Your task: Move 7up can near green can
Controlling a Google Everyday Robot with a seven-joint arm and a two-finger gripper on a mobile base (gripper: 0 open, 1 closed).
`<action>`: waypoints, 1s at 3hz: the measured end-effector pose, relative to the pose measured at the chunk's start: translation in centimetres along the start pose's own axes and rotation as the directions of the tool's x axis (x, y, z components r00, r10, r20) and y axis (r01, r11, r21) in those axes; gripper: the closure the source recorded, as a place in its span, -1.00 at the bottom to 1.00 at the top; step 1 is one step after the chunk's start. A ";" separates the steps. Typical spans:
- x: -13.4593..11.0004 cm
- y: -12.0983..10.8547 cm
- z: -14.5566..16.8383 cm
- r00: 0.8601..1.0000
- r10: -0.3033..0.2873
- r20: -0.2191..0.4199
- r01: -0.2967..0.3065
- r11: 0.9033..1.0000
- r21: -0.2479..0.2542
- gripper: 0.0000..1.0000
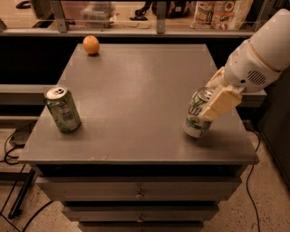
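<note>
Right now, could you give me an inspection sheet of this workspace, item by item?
Surface: grey table top, with drawers beneath.
Job's things: 7up can tilted near the right front edge; green can upright near the left front edge, far from it.
Clutter: an orange at the back left.
Grippers: end effector at the table's right side, shut on the 7up can.
Cables: dark cables on the floor at left; a thin cable at right.
Surroundings: a counter behind, with a printed packet on it.
</note>
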State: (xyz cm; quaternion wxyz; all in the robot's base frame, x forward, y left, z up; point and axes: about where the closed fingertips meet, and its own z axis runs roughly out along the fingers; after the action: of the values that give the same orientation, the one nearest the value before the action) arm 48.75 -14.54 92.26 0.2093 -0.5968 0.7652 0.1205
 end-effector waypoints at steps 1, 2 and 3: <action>-3.8 0.4 -4.8 0.993 -0.110 0.035 0.107 0.991 0.086 1.00; -4.5 0.3 -5.9 0.991 -0.128 0.042 0.122 0.986 0.109 1.00; -7.5 1.1 -4.4 0.982 -0.180 0.053 0.175 0.981 0.088 1.00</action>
State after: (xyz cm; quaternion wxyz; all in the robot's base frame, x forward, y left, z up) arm 48.41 -9.68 99.51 0.2670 -0.6495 0.7066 0.0876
